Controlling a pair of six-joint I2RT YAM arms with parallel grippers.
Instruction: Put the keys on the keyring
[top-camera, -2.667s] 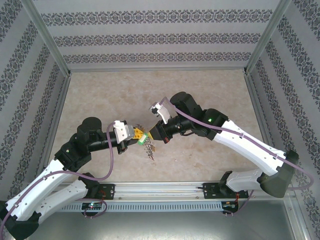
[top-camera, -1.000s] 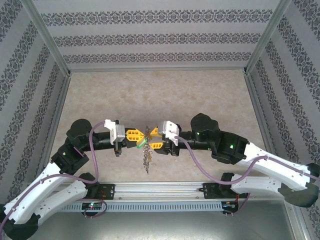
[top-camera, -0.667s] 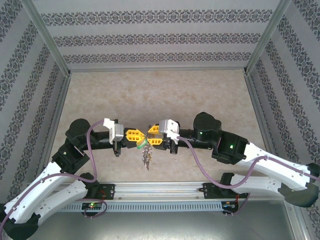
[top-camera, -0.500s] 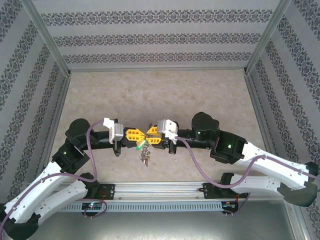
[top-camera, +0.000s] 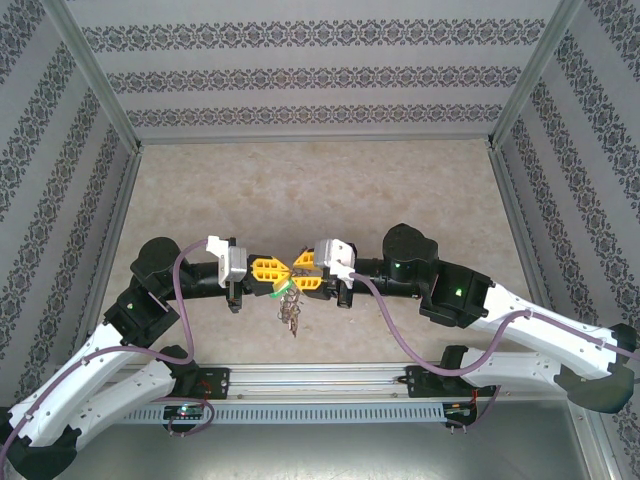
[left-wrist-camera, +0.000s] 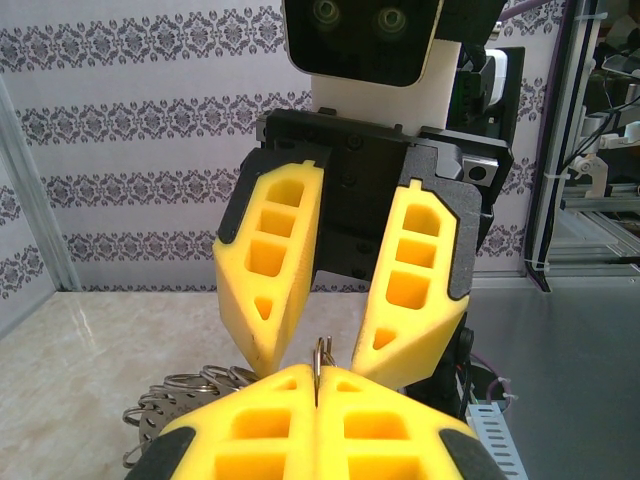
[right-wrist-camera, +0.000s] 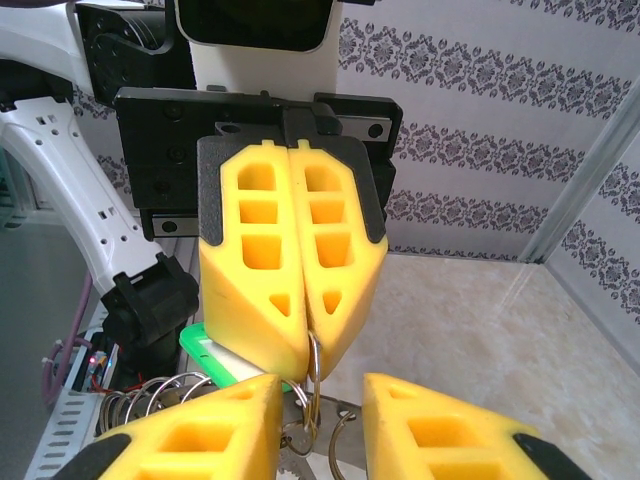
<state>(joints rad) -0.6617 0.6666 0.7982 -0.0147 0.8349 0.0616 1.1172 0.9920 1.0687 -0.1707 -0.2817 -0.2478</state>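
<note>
My left gripper (left-wrist-camera: 316, 376) is shut on the keyring (left-wrist-camera: 321, 352), a thin grey metal ring standing edge-on out of its yellow fingertips. In the top view the left gripper (top-camera: 282, 271) meets my right gripper (top-camera: 299, 279) nose to nose above the table's near middle. The right gripper (right-wrist-camera: 320, 405) is open, with one finger on each side of the keyring (right-wrist-camera: 314, 372) and neither touching it. A bunch of small silvery keys (top-camera: 291, 311) hangs below the two grippers. A green tag (right-wrist-camera: 212, 354) sits just under the left fingers and also shows in the top view as the green tag (top-camera: 279, 293).
The marble-look table (top-camera: 320, 190) lies inside patterned walls with metal posts. More small rings (left-wrist-camera: 172, 388) dangle to the left below my left fingers. A metal rail (top-camera: 320, 382) runs along the near edge between the arm bases.
The right arm swung in from behind to face the left gripper head-on. Over the last second it edged left and the hanging bunch drew up shorter. The left gripper stayed shut.
</note>
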